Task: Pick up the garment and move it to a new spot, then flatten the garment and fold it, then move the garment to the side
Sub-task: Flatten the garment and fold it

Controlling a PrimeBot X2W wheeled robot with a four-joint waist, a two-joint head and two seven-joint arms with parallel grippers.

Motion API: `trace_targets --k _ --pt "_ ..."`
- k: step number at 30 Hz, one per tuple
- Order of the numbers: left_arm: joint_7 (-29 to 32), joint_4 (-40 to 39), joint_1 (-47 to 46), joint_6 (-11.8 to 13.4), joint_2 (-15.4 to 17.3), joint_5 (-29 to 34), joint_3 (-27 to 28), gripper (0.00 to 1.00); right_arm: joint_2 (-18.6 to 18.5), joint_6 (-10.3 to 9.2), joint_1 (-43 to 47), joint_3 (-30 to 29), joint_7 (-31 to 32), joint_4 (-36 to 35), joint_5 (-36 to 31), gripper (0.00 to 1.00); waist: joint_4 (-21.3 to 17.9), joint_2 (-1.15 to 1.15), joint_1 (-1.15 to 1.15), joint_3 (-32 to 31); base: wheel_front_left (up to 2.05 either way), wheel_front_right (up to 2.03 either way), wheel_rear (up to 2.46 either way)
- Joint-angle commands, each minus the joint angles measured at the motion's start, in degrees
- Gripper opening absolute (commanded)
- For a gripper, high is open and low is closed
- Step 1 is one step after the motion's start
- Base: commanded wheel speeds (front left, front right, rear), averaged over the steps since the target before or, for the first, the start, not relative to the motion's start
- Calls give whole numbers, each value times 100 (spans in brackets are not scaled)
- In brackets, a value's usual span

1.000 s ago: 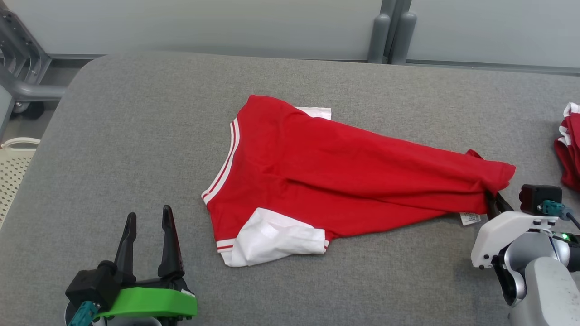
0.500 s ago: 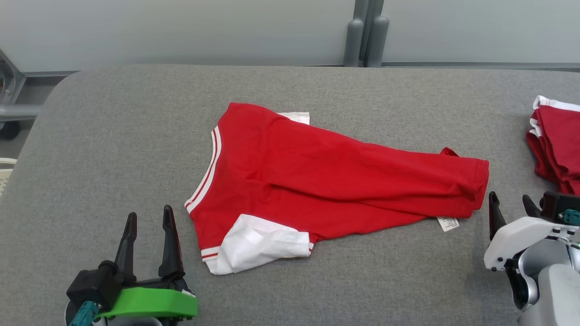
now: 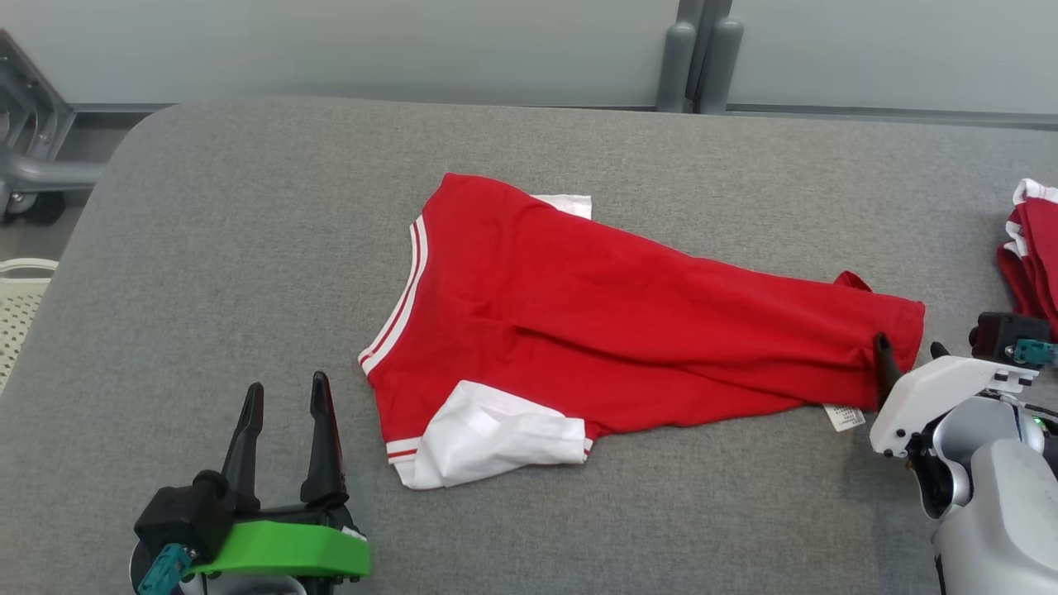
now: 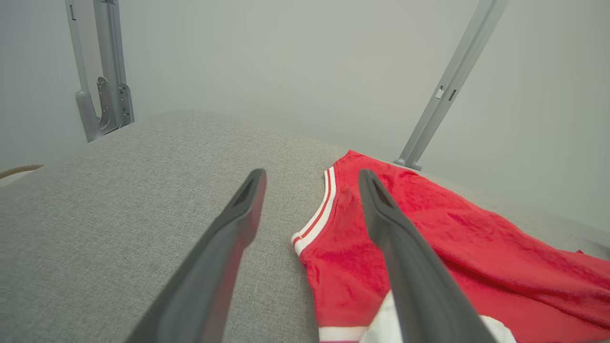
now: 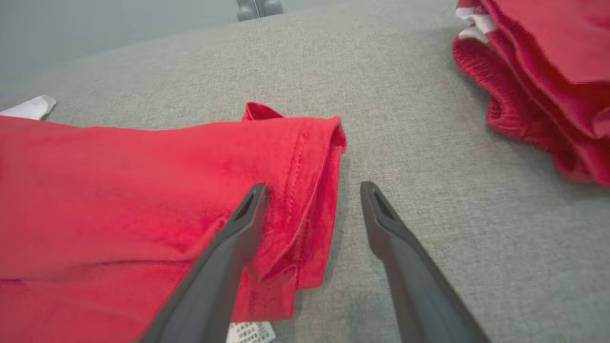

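The garment (image 3: 628, 330) was laid on the table (image 3: 248, 248). The right gripper (image 3: 909, 345) was held wide open at its hem, gripping nothing; the left gripper (image 3: 285, 397) was likewise open, empty.

Red garment (image 3: 628, 330) with white striped trim on grey table (image 3: 248, 248).

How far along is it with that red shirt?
Not done yet: the red garment with white sleeves lies on the grey padded table, bunched and creased. In hand: the open right claw sits at its hem, the open left claw near the collar, neither gripping. Left: flattening, folding, moving it aside.
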Motion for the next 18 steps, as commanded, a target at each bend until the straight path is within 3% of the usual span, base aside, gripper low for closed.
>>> trace_targets --k 1,3,4,5,9,18 --pt "7 4 -62 11 37 36 9 100 -58 -8 -91 -8 -30 103 29 100 61 31 0 24 0 0 0" --pt "7 9 -51 12 48 28 7 100 -72 -8 -172 -6 -57 300 77 100 87 31 0 28 0 0 0" --pt "7 10 -47 15 53 24 8 100 -86 -8 -209 4 -84 389 104 89 96 31 0 28 0 0 0" --pt "6 10 -41 20 57 23 9 100 -101 -8 -246 28 -106 468 118 59 100 31 0 26 0 0 0" --pt "6 -1 -24 38 80 17 11 100 -206 -8 -420 174 -262 668 178 0 96 31 0 20 0 0 0" --pt "13 -14 5 74 99 13 -23 100 -409 -8 -685 643 -587 536 279 0 -1 31 0 3 0 0 0"
